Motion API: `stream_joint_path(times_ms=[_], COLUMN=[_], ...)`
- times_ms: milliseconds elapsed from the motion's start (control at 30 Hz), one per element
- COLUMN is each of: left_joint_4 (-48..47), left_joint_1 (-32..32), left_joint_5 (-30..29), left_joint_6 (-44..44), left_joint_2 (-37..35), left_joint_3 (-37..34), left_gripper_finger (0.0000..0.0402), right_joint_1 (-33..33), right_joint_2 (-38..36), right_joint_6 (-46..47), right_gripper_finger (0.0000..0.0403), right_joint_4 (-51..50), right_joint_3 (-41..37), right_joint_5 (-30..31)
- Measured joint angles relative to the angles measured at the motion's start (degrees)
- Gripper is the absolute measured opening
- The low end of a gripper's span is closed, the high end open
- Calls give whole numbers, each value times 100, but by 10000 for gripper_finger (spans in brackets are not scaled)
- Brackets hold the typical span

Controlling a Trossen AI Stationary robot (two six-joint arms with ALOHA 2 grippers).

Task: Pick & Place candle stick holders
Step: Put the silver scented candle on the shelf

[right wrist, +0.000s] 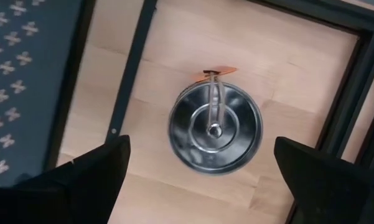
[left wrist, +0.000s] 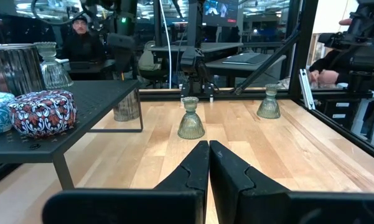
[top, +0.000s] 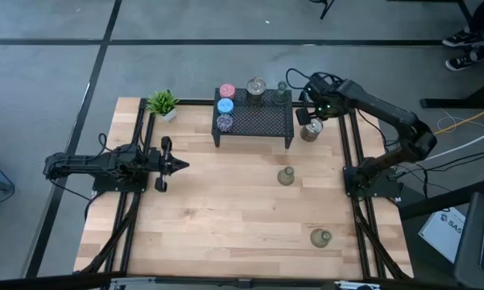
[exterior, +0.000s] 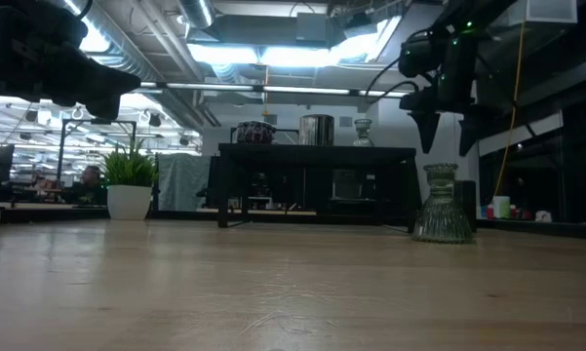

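High view looked straight down on the whole table [top: 225,209] and both arms; low view sat at tabletop level, facing across to the black rack [exterior: 317,156] and the room behind. Left wrist view looked level past its own fingers at the rack [left wrist: 81,99], shared with both; right wrist view pointed down, close over a silver holder [right wrist: 215,129], probably the one beside the rack [top: 309,131].

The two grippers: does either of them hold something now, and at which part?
Nothing is held. The right gripper hangs open above the silver holder beside the rack, not touching it. The left gripper is shut and empty.
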Motion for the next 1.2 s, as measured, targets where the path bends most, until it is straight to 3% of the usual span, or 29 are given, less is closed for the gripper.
stream_joint_path(times_ms=[633,1200], left_joint_4=[1,1], left_joint_1=[1,1], left_joint_5=[0,1], left_joint_6=[1,1], left_joint_2=[1,0], left_joint_3=[0,0], left_gripper_finger=[7,7], right_joint_1=[-167,-167], right_joint_2=[242,242], right_joint_6=[-382,-160], right_gripper_finger=[400,400], right_joint_4=[49,81], right_joint_3=[-2,-2], right_joint_5=[156,291])
